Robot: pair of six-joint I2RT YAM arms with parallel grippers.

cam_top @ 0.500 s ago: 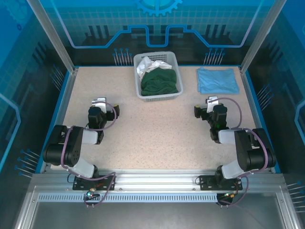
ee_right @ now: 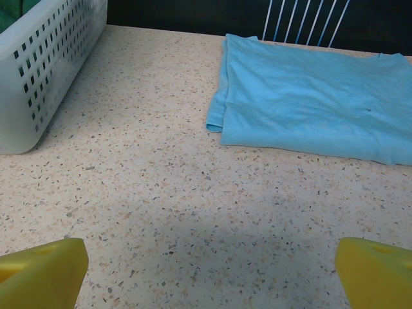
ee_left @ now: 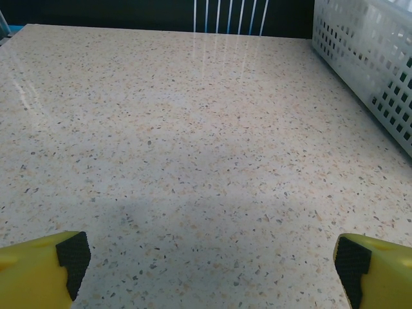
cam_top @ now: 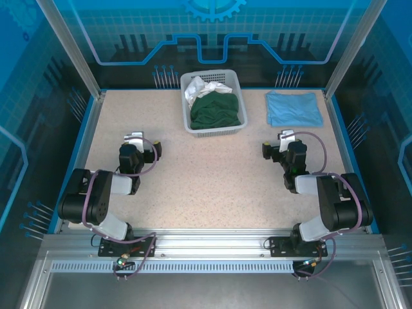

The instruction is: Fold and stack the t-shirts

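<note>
A light blue t-shirt (cam_top: 294, 108) lies folded flat at the table's back right; the right wrist view has it (ee_right: 315, 96) ahead of the fingers. A dark green t-shirt (cam_top: 215, 111) is bunched in the white mesh basket (cam_top: 213, 131) at the back centre, with a crumpled white cloth (cam_top: 201, 87) behind it. My left gripper (cam_top: 136, 137) hovers above the table at the left, open, with bare table between its yellow fingers (ee_left: 38, 267). My right gripper (cam_top: 285, 136) sits at the right, open and holding nothing, short of the blue shirt.
The basket wall (ee_left: 367, 51) stands to the right of the left gripper and its other wall (ee_right: 45, 64) to the left of the right gripper. Metal frame posts (cam_top: 71, 48) and blue panels ring the speckled table (cam_top: 206, 187).
</note>
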